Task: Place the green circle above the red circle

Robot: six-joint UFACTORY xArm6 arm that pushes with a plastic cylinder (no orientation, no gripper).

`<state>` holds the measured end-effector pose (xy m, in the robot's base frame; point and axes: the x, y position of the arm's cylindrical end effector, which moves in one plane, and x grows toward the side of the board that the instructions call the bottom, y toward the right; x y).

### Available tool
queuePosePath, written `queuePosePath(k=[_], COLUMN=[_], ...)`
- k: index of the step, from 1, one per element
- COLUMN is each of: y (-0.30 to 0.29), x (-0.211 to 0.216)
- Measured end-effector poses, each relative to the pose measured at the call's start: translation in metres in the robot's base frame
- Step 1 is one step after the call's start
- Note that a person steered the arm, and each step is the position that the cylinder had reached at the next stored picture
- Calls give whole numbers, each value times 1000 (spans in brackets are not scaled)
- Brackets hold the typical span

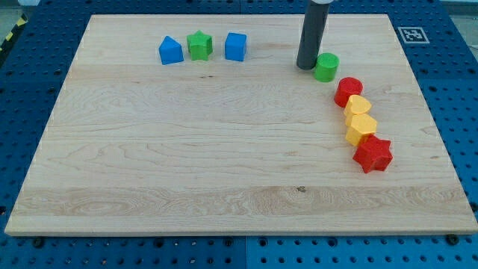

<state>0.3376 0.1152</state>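
The green circle lies on the wooden board near the view's upper right. The red circle lies just below and to the right of it, a small gap between them. My tip stands on the board right beside the green circle's left side, touching or nearly touching it. The rod rises straight up out of the view's top.
Below the red circle run two yellow blocks and a red star, packed in a line. At the upper left stand a blue block, a green star and a blue cube. The board's right edge is near.
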Motion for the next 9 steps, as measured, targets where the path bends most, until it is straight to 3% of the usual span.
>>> queuePosePath(k=[3,5,6,9], y=[21,26,51,55], x=[3,-32,-32,-6])
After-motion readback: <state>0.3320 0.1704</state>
